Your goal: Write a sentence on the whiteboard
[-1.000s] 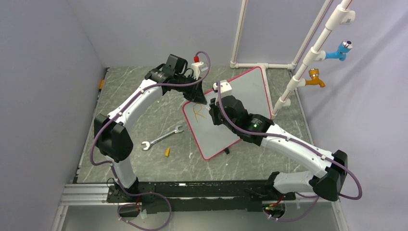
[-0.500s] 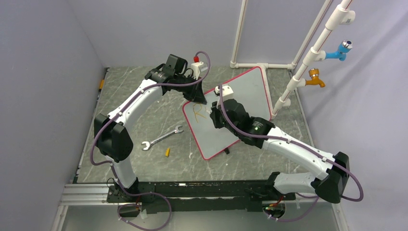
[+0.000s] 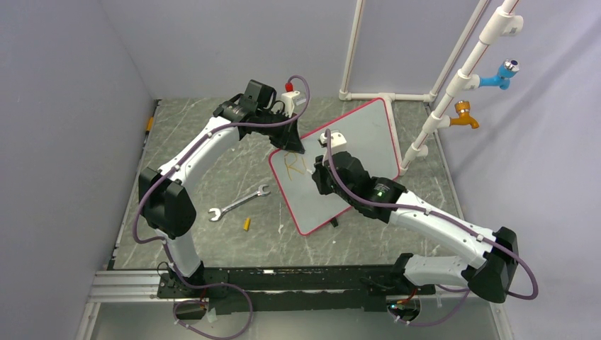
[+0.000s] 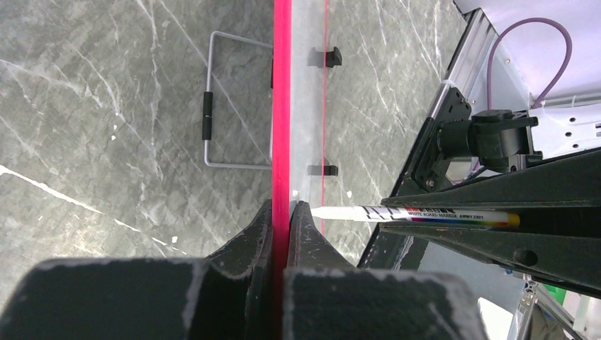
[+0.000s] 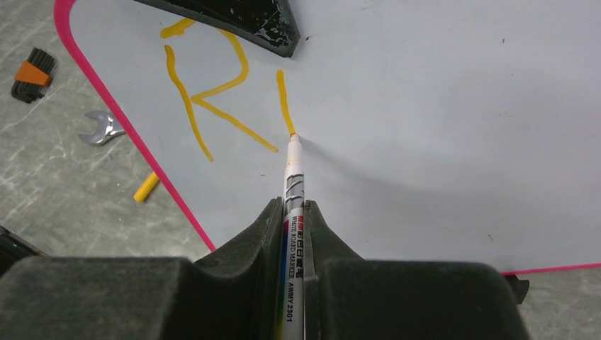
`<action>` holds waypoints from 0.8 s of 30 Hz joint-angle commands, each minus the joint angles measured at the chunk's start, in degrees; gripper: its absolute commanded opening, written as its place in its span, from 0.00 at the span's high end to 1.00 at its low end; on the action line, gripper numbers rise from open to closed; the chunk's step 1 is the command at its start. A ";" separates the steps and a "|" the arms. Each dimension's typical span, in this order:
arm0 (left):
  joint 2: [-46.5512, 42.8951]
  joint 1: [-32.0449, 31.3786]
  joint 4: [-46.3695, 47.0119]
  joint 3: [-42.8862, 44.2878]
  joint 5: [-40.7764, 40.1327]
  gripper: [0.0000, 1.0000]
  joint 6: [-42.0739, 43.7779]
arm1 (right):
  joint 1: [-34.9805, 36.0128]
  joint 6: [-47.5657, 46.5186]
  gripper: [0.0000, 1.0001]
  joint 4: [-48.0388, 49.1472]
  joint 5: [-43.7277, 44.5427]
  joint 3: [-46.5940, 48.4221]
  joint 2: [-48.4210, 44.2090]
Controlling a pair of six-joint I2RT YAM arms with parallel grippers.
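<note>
Right gripper (image 5: pixel 294 212) shifted right of the R, clenched on marker (image 5: pixel 292 185), tip finishing an I on the propped whiteboard (image 3: pixel 368 131); left gripper (image 4: pixel 282 212) clamps its pink rim; sentence (image 5: pixel 188 106) barely begun, so next: lift, space, start third letter.

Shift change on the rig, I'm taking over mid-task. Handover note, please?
Left gripper: shut on the red-pink rim of the large white rectangular whiteboard, apparently steadying it.
Right gripper: shut on the thin white whiteboard marker, tip touching the board.
Done: an orange handwritten R and one upright orange stroke beside it, ending at the marker tip.
Left: the rest of the sentence; most of the board is blank.
</note>
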 commanded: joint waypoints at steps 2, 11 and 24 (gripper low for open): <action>-0.26 -0.96 0.02 -1.26 -12.01 1.00 7.64 | -0.30 0.47 1.00 -1.16 -0.80 0.85 -0.70; -0.30 -1.08 0.00 -1.26 -11.82 1.00 7.64 | -0.30 -0.70 1.00 -2.63 -2.82 4.37 -2.09; -0.15 -1.29 -0.13 -1.27 -11.93 1.00 7.72 | -0.39 -3.95 1.00 0.07 -0.57 9.59 0.73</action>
